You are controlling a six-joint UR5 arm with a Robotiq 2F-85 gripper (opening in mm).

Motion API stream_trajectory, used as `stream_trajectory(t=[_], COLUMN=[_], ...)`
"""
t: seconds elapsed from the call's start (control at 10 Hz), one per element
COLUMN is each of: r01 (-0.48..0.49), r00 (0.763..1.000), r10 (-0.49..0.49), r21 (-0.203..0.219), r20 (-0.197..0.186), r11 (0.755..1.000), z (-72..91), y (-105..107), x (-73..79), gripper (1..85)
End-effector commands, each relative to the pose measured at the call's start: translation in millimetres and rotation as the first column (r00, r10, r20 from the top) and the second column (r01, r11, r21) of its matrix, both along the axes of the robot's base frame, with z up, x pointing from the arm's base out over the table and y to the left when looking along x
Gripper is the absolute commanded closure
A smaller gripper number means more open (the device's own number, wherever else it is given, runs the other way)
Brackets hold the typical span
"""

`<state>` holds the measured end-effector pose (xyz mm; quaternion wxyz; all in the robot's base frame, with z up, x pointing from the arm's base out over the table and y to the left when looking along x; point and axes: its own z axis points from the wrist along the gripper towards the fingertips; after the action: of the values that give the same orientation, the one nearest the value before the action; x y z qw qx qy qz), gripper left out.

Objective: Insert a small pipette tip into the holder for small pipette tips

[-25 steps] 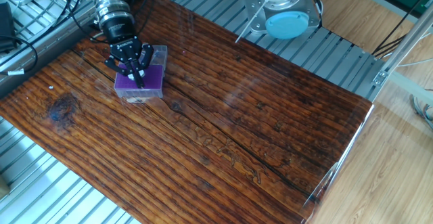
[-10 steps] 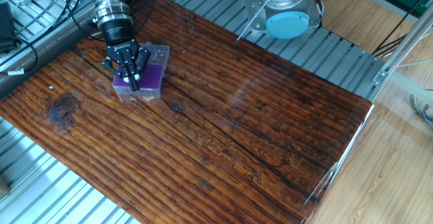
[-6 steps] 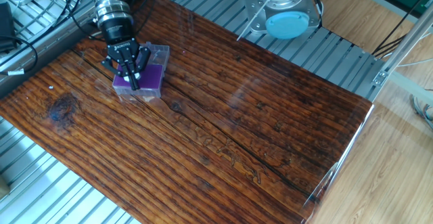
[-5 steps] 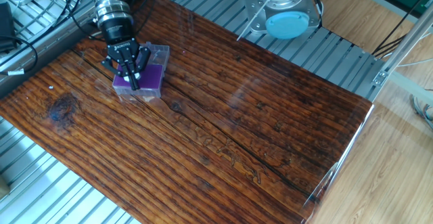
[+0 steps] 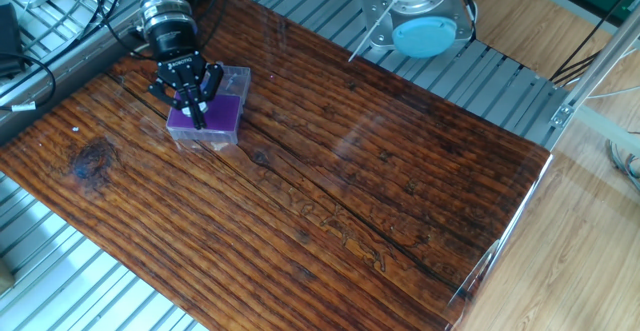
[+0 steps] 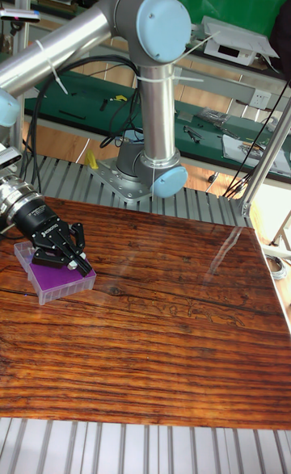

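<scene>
The holder for small pipette tips (image 5: 208, 118) (image 6: 55, 277) stands near the far left corner of the wooden bench (image 5: 330, 181) (image 6: 162, 329). The claw (image 5: 193, 105) (image 6: 74, 261) hangs directly over its purple grid, fingers close together. If they grip a tip, I cannot tell.

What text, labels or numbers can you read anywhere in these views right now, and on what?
None can be read.
The gripper carries small markings, too blurred to read.
The holder for small pipette tips shows no label.
The grey device on the back bench is too small to read.
</scene>
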<state>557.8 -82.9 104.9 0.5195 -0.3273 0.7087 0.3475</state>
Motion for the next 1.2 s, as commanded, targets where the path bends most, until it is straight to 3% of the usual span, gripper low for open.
stream_trajectory(t=[0.0, 0.1, 0.2, 0.5, 1.1], r01=[0.012, 0.009, 0.015, 0.010, 0.002], r00=[1.000, 1.000, 1.000, 1.000, 1.000], r10=[-0.012, -0.009, -0.015, -0.010, -0.001], r21=[-0.006, -0.001, -0.024, -0.052, -0.050], r20=[0.018, 0.010, 0.001, 0.018, 0.016], r11=[1.000, 1.000, 1.000, 0.999, 0.999], z=[2.6, 2.7, 0.4, 2.5, 2.8], y=[-3.9, -2.8, -3.2, -9.7, -9.1], x=[3.9, 3.2, 5.9, 18.6, 17.0], gripper=[84.7, 84.7, 84.7, 84.7, 84.7])
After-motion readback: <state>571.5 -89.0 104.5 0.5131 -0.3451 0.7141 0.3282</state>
